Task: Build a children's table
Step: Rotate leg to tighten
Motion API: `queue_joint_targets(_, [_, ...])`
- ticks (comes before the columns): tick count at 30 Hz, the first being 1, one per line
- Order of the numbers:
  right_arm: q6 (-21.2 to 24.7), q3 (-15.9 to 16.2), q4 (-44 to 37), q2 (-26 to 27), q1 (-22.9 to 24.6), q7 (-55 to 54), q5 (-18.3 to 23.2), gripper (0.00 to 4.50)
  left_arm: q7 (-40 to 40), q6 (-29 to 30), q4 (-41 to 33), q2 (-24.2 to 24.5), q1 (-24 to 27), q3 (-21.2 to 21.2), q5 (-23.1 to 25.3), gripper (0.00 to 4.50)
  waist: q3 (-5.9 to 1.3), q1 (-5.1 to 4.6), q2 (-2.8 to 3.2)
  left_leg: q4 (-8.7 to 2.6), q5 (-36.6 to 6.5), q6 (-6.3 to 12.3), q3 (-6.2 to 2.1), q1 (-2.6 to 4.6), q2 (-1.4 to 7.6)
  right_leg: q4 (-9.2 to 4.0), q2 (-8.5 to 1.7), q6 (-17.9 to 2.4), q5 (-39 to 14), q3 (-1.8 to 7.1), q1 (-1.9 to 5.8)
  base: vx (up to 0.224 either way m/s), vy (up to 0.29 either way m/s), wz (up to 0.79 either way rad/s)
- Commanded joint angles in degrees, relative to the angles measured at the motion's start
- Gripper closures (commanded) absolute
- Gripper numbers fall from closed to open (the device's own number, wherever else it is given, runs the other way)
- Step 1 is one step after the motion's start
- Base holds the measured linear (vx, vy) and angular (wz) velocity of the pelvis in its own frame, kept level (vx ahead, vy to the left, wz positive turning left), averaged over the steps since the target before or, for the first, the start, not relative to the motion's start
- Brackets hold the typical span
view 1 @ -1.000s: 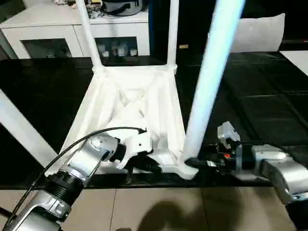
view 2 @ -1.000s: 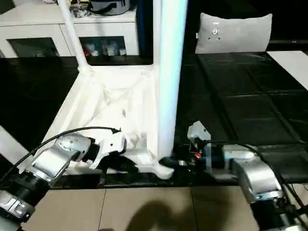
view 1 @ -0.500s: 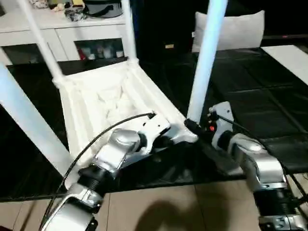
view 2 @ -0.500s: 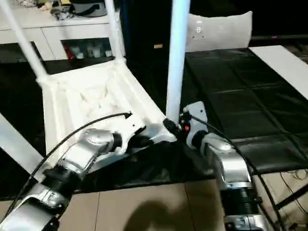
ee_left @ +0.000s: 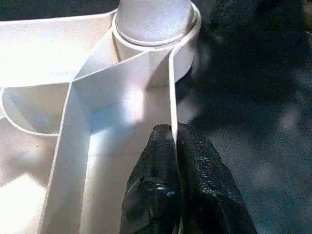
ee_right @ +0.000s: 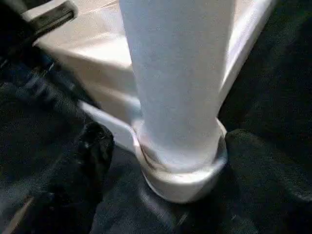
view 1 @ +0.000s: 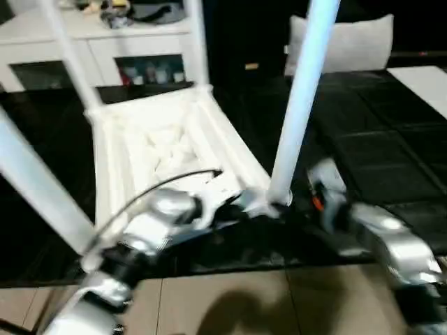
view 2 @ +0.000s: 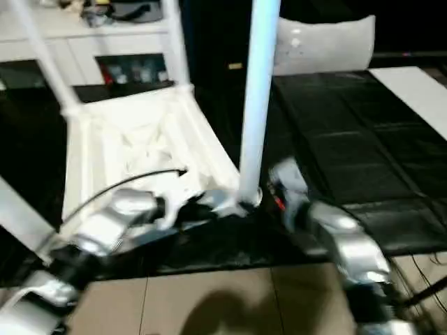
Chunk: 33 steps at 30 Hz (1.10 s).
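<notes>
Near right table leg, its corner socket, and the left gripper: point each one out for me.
near right table leg [view 1: 302,105], left eye view, middle of its shaft
corner socket [ee_right: 183,178], right wrist view, outer collar wall
left gripper [ee_left: 174,134], left wrist view, between fingertips pinching the rib

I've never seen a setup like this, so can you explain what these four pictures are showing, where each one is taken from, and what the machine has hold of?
A two-armed humanoid robot is putting together a white plastic children's table, which lies upside down on a black surface, legs pointing up. Two pictures come from cameras in the robot's head, looking down over its silver arms. The other two come from cameras on its wrists. The left gripper has its jaws shut on a thin rib of the tabletop's underside, near a corner. The right gripper has its jaws open on either side of the near leg, where that leg sits in its corner socket. Behind stand a white cabinet and a grey cushion.
</notes>
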Motion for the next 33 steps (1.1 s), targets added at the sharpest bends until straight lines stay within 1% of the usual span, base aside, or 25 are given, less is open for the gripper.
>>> queue_joint_targets(1, [-1.73,0.78,-0.24,-0.57,-1.03,2.46,-0.16,0.43,-4.60,-1.93,-2.73,0.77,0.50,-2.42,-0.28,4.50,-3.37,0.10,-1.24,-3.78,-8.79,4.98,0.32,-0.47,1.03,-4.23,-3.23,-7.70,-20.33,2.72,3.48,0.000,0.000,0.00])
queue_joint_targets(2, [-1.79,0.76,-0.32,-0.95,-1.19,4.54,0.84,0.74,-6.59,-1.96,-3.55,1.65,0.88,-2.83,-0.77,4.50,-3.38,0.31,-1.09,-3.81,-8.57,4.92,0.28,-0.39,1.12,-4.15,-3.27,-7.88,-20.35,2.78,3.42,0.000,0.000,0.00])
queue_joint_targets(3, [-1.46,0.94,-0.61,-1.40,-1.28,6.79,1.91,0.74,-8.16,-1.88,-4.20,2.41,1.15,-3.10,-1.19,4.50,-3.47,0.51,-1.24,-3.79,-8.58,5.01,0.30,-0.34,1.25,-3.96,-3.32,-8.28,-19.76,2.84,3.40,0.000,0.000,0.00])
queue_joint_targets(4, [-0.99,1.33,-0.99,-1.89,-1.36,9.13,2.89,0.82,-9.40,-1.73,-4.67,3.01,1.29,-3.25,-1.57,4.50,-3.48,0.61,-1.18,-3.80,-8.55,5.14,0.27,-0.35,1.27,-3.88,-3.33,-8.51,-19.42,2.83,3.45,0.000,0.000,0.00])
queue_joint_targets(6, [-0.51,2.43,-1.30,-2.97,-1.50,12.62,4.33,0.86,-10.88,-1.47,-5.17,3.83,1.41,-3.46,-2.08,4.50,-3.55,1.07,-1.02,-3.66,-7.78,5.70,0.33,-0.38,1.46,-3.51,-3.23,-9.56,-17.09,2.92,3.37,0.000,0.000,0.00])
queue_joint_targets(7, [-0.53,3.03,-1.40,-3.45,-1.54,13.95,4.69,1.01,-11.68,-1.39,-5.40,4.28,1.45,-3.66,-2.26,4.50,-3.52,1.27,-1.04,-3.63,-7.80,5.76,0.39,-0.36,1.41,-3.52,-3.21,-9.78,-16.95,2.90,3.38,0.000,0.000,0.00])
queue_joint_targets(8, [-0.70,3.39,-1.35,-3.62,-1.59,14.39,4.62,1.18,-12.12,-1.33,-5.56,4.54,1.49,-3.79,-2.35,4.50,-3.52,1.37,-1.04,-3.66,-7.77,5.70,0.37,-0.34,1.43,-3.51,-3.22,-9.81,-17.09,2.90,3.40,0.000,0.000,0.00])
queue_joint_targets(11, [-2.06,4.67,0.11,-3.69,-2.27,16.28,3.59,1.33,-13.69,-1.56,-5.99,5.42,1.72,-3.93,-2.59,4.50,-3.49,1.72,-1.11,-3.70,-8.12,5.07,0.41,-0.28,1.40,-3.62,-3.34,-9.43,-18.53,2.98,3.34,0.000,0.000,0.00])
queue_joint_targets(12, [-1.93,5.09,0.55,-3.64,-2.58,17.58,3.75,1.48,-14.10,-1.69,-5.99,5.70,1.82,-3.89,-2.62,4.50,-3.53,1.79,-1.09,-3.67,-7.95,4.92,0.42,-0.25,1.38,-3.63,-3.31,-9.33,-18.60,2.99,3.33,0.000,0.000,0.00])
queue_joint_targets(13, [-1.73,5.31,0.64,-3.66,-2.71,18.28,3.94,1.63,-14.25,-1.76,-5.96,5.84,1.85,-3.88,-2.59,4.50,-3.53,1.75,-2.09,-3.68,-7.75,5.07,0.55,-0.28,1.36,-3.68,-3.27,-9.22,-18.58,2.99,3.37,0.000,0.000,0.00])
queue_joint_targets(14, [-1.48,5.53,0.68,-3.75,-2.87,19.21,4.25,1.71,-14.47,-1.79,-5.98,6.00,1.86,-3.89,-2.61,4.50,-3.57,2.01,-1.42,-3.70,-7.43,5.10,0.39,-0.27,1.44,-3.43,-3.37,-9.41,-18.69,2.99,3.32,0.000,0.000,0.00])
queue_joint_targets(16, [-0.83,5.89,0.29,-4.01,-3.00,20.59,4.92,1.81,-14.69,-1.75,-6.05,6.22,1.87,-3.86,-2.69,4.50,-3.54,1.93,-1.46,-3.72,-7.47,4.95,0.38,-0.30,1.45,-3.48,-3.31,-9.27,-18.48,2.99,3.35,0.000,0.000,0.00])
queue_joint_targets(17, [-0.70,6.02,0.17,-4.15,-3.05,21.04,5.24,1.94,-14.80,-1.72,-6.10,6.29,1.88,-3.85,-2.71,4.50,-3.56,1.95,-1.51,-3.68,-7.41,4.96,0.41,-0.29,1.45,-3.43,-3.31,-9.34,-18.15,3.03,3.31,0.000,0.000,0.00])
queue_joint_targets(18, [-0.62,6.14,0.11,-4.27,-3.10,21.39,5.52,1.94,-14.92,-1.68,-6.15,6.35,1.90,-3.83,-2.72,4.50,-3.56,2.03,-1.53,-3.68,-7.46,4.95,0.42,-0.31,1.44,-3.43,-3.34,-9.36,-18.18,3.02,3.34,0.000,0.000,0.00])
queue_joint_targets(19, [-0.47,6.20,0.10,-4.34,-3.14,21.62,5.72,2.08,-14.98,-1.64,-6.16,6.35,1.89,-3.82,-2.73,4.50,-3.54,2.05,-1.54,-3.70,-7.50,4.93,0.42,-0.30,1.43,-3.47,-3.35,-9.30,-18.39,3.03,3.34,0.000,0.000,0.00])
queue_joint_targets(20, [-0.07,6.29,-0.10,-4.45,-3.11,22.13,6.10,2.15,-15.05,-1.54,-6.17,6.31,1.87,-3.74,-2.81,4.50,-3.52,2.04,-1.46,-3.72,-7.58,4.89,0.42,-0.32,1.42,-3.53,-3.34,-9.18,-18.77,3.01,3.34,0.000,0.000,0.00])
queue_joint_targets(23, [0.57,6.25,-0.50,-4.43,-2.94,22.63,6.44,2.32,-14.94,-1.33,-6.15,5.98,1.89,-3.35,-3.25,4.50,-3.53,2.09,-1.48,-3.68,-7.45,4.70,0.43,-0.34,1.36,-3.58,-3.30,-8.92,-19.07,3.00,3.35,0.000,0.000,0.00])
queue_joint_targets(26, [1.81,5.47,-1.90,-3.56,-2.16,21.61,7.47,2.37,-13.82,-0.44,-5.93,5.02,1.69,-2.65,-3.69,4.50,-3.56,2.08,-1.46,-3.66,-7.29,4.63,0.44,-0.33,1.34,-3.64,-3.29,-8.77,-19.20,2.97,3.37,0.000,0.000,0.00])
queue_joint_targets(27, [2.19,5.02,-2.60,-2.88,-1.80,20.11,7.53,2.39,-13.01,0.16,-5.79,4.70,1.51,-2.56,-3.57,4.50,-3.57,2.07,-1.36,-3.65,-7.11,4.61,0.42,-0.36,1.34,-3.60,-3.22,-8.80,-18.85,2.97,3.40,0.000,0.000,0.00])
queue_joint_targets(29, [3.01,4.70,-3.30,-1.62,-1.47,16.41,6.67,2.40,-11.00,0.87,-5.17,3.93,1.21,-2.16,-3.12,4.50,-3.49,2.08,-1.41,-3.72,-7.19,4.41,0.38,-0.41,1.31,-3.64,-3.25,-8.56,-19.23,2.96,3.36,0.000,0.000,0.00])
queue_joint_targets(30, [3.27,4.70,-3.55,-0.65,-1.34,13.21,5.41,2.40,-9.13,1.26,-4.53,3.13,0.95,-1.66,-2.78,4.50,-3.44,1.93,-1.45,-3.79,-7.64,4.08,0.35,-0.39,1.24,-3.79,-3.27,-8.18,-20.24,2.88,3.43,0.000,0.000,0.00])
queue_joint_targets(31, [3.27,4.70,-3.55,-0.65,-1.34,13.21,5.41,2.40,-9.13,1.26,-4.53,3.13,0.95,-1.66,-2.78,4.50,-3.36,1.79,-1.47,-3.80,-7.88,3.84,0.40,-0.41,1.14,-3.93,-3.21,-7.84,-21.03,2.86,3.37,0.000,0.000,0.00])
queue_joint_targets(32, [4.03,3.62,-2.71,2.28,-1.91,4.73,2.70,2.40,-4.16,3.05,-3.16,0.73,0.11,-0.16,-2.37,4.50,-3.36,1.68,-1.27,-3.83,-8.23,3.32,0.36,-0.30,1.07,-4.10,-3.28,-7.25,-22.47,2.81,3.29,0.000,0.000,0.00])
queue_joint_targets(33, [5.72,2.63,-2.35,3.89,-2.32,0.83,2.30,2.41,-1.98,3.80,-2.60,-0.39,-0.25,0.37,-2.12,4.50,-3.20,1.25,-1.47,-3.87,-8.25,2.67,0.42,-0.47,0.79,-4.34,-3.04,-6.55,-23.46,2.66,3.33,0.000,0.000,0.00])
